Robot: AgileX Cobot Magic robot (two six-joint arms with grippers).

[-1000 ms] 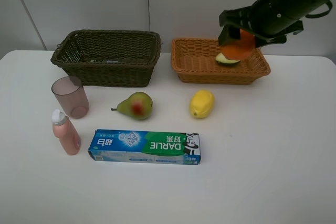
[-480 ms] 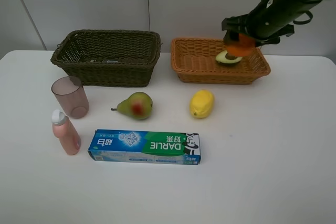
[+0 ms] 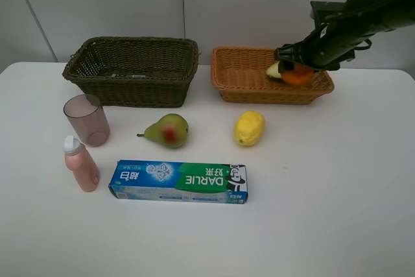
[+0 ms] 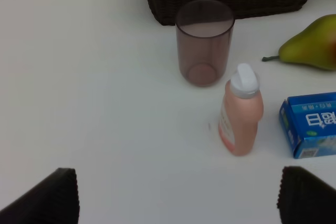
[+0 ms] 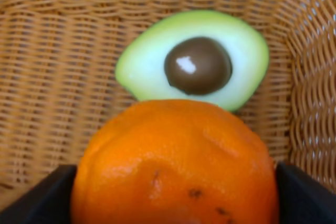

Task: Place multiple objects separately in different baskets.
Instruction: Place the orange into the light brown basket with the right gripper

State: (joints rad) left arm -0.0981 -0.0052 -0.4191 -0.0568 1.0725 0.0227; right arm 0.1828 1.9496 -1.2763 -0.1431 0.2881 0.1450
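Note:
My right gripper (image 3: 297, 68) is shut on the orange (image 3: 298, 75), low inside the light orange-tan basket (image 3: 241, 81). The orange (image 5: 173, 166) sits between the dark fingers, right beside the halved avocado (image 5: 194, 61), which lies cut side up on the basket floor. My left gripper (image 4: 177, 203) is open over the table, with nothing between its fingertips (image 4: 50, 195). Ahead of it stand the mauve cup (image 4: 204, 40) and the pink white-capped bottle (image 4: 240, 111). On the table lie the pear (image 3: 167, 130), the lemon (image 3: 249, 128) and the DARLIE toothpaste box (image 3: 178, 181).
The dark brown-green basket (image 3: 130, 45) stands at the back left, beside the tan one. The cup (image 3: 86, 119) and pink bottle (image 3: 80, 163) stand at the left, in front of it. A pale wall rises behind the baskets.
My right gripper has come down with the orange, from above the tan basket to low inside it beside the avocado. The left side has not changed.

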